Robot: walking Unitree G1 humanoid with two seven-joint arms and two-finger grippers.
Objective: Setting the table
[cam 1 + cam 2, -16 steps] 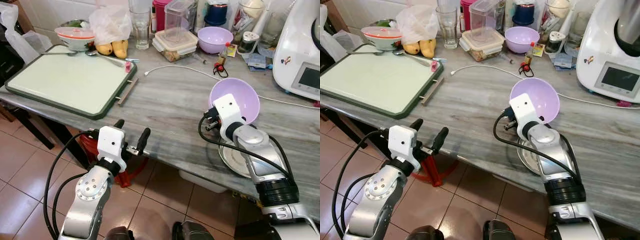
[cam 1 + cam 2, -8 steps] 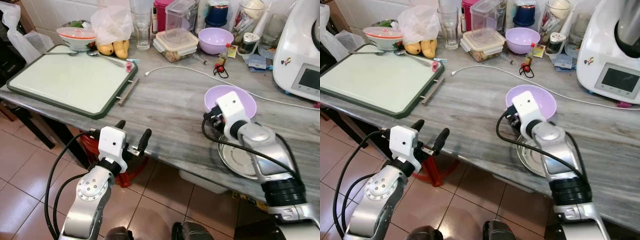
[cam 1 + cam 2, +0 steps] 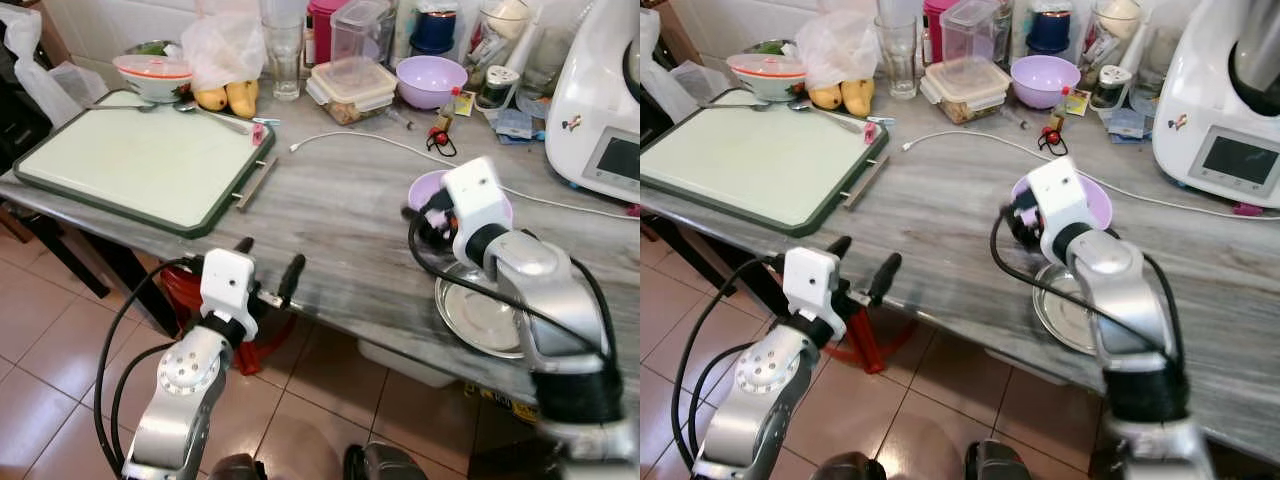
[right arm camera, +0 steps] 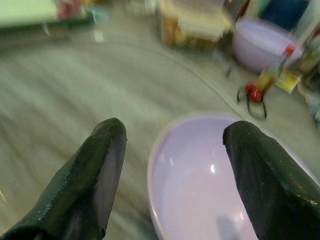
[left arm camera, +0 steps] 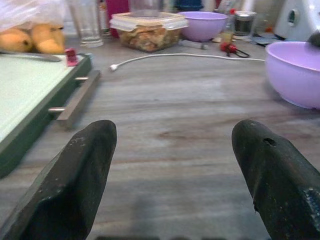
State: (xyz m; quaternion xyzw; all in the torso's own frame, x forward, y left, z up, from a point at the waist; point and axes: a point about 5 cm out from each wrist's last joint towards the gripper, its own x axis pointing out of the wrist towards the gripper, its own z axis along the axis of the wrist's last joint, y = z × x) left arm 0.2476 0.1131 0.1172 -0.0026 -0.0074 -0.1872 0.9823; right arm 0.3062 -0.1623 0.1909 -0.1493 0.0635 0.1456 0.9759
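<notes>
Right gripper (image 4: 170,175) is held spread wide over the lilac bowl (image 3: 1095,205), nothing gripped. Bowl is set mid-counter, beside the steel plate (image 3: 480,318). Left gripper (image 5: 172,170) is parted, empty, at the front edge.

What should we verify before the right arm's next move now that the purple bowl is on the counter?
1. Round purple plastic bowl resting upright on the grey marble-look counter: ok.
2. Right gripper open and off the bowl, fingers spread above its rim: ok.
3. Bowl apart from the round steel plate at the counter's near edge: cannot tell, the right arm covers the gap.
4. White cable running behind the bowl, not under it: cannot tell.
5. Left gripper open, at the counter's near edge, holding nothing: ok.
6. Green-rimmed rectangular tray surface free to take items: ok.
</notes>
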